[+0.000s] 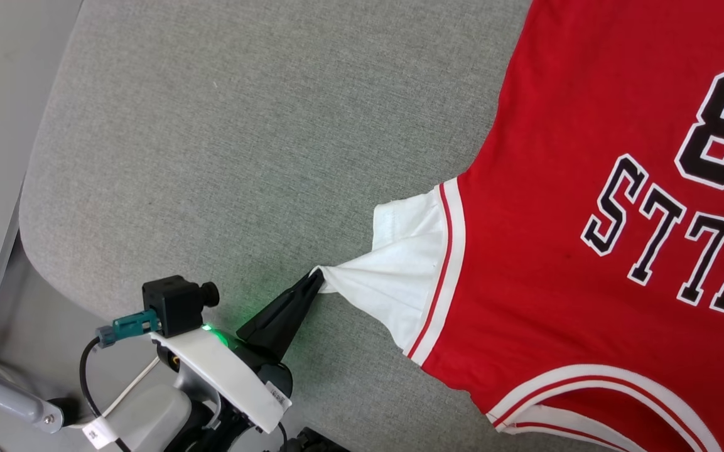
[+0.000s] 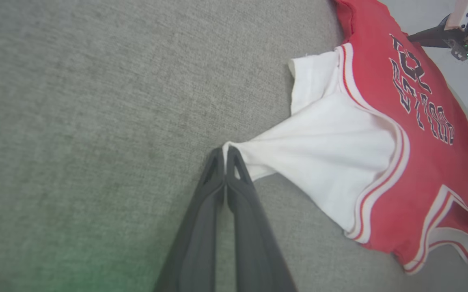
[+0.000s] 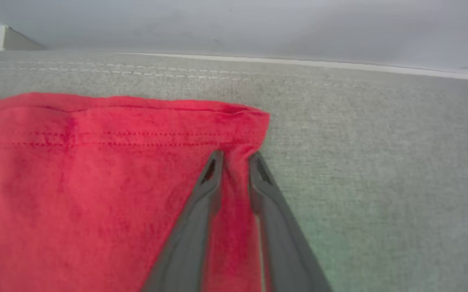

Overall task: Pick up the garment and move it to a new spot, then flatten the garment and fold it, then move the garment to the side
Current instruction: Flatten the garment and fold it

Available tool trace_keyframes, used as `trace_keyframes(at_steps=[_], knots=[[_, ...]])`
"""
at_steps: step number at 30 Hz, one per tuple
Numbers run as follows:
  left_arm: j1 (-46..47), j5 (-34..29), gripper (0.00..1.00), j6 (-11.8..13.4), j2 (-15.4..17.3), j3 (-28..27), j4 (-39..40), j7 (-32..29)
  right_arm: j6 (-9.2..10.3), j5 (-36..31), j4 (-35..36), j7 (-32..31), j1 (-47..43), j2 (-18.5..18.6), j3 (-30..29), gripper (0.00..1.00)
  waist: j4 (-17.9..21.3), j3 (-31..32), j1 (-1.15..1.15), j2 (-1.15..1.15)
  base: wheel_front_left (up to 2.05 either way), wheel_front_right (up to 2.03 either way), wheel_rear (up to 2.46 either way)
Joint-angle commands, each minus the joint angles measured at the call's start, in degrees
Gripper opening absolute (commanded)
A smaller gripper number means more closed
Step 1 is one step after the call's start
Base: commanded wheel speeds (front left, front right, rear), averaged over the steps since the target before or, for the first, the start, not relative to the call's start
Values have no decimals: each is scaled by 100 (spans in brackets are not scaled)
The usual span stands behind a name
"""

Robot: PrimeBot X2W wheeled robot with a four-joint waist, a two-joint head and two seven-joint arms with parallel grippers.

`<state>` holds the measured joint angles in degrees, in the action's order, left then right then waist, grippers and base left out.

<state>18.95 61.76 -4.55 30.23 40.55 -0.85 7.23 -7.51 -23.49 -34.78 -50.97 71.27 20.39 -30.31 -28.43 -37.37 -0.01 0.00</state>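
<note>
The garment [image 1: 556,251], a red jersey with black white-outlined lettering, lies flat on the grey padded surface at the right of the head view. My left gripper [image 1: 316,276] is shut on the tip of its white sleeve [image 1: 399,276], which is stretched into a taut point toward the lower left. In the left wrist view that gripper [image 2: 225,152] pinches the sleeve corner of the garment [image 2: 380,190]. In the right wrist view my right gripper [image 3: 236,156] has its fingers drawn in around a ridge of red cloth near the hem corner of the garment [image 3: 95,182].
The grey padded surface [image 1: 242,157] stretches wide to the left of the garment, with a rounded edge [image 1: 29,207] at the far left. Pale floor lies beyond it. My right arm [image 2: 467,36] shows at the garment's far side. A pale wall [image 3: 258,28] rises behind the surface.
</note>
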Motion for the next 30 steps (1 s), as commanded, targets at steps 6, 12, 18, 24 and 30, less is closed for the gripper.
trace_keyframes(at_steps=[6, 12, 18, 24, 30], knots=[[147, 29, 0, -15, 19, -41, -62, 0, 6, 279, -107, -215, -42, 10, 392, 0, 174, -92, 1, 0, 0, 0, 0], [173, 54, 0, -46, -29, -44, -166, 31, 6, 614, -80, -178, -19, 121, 713, 0, 301, 42, 1, 0, 0, 0, 0], [245, 93, 0, -69, -37, -117, -286, 126, 6, 1132, 6, -286, 5, 214, 898, 0, 496, 206, 1, 0, 0, 0, 0], [222, 162, 0, -84, -47, -211, -347, 244, 6, 1617, 24, -502, -287, 319, 1361, 0, 725, 411, 1, 0, 0, 0, 0], [157, 244, 0, -25, 74, -431, -314, 380, 6, 2563, 177, -617, -711, 438, 1600, 0, 943, 611, 1, 0, 0, 0, 0]])
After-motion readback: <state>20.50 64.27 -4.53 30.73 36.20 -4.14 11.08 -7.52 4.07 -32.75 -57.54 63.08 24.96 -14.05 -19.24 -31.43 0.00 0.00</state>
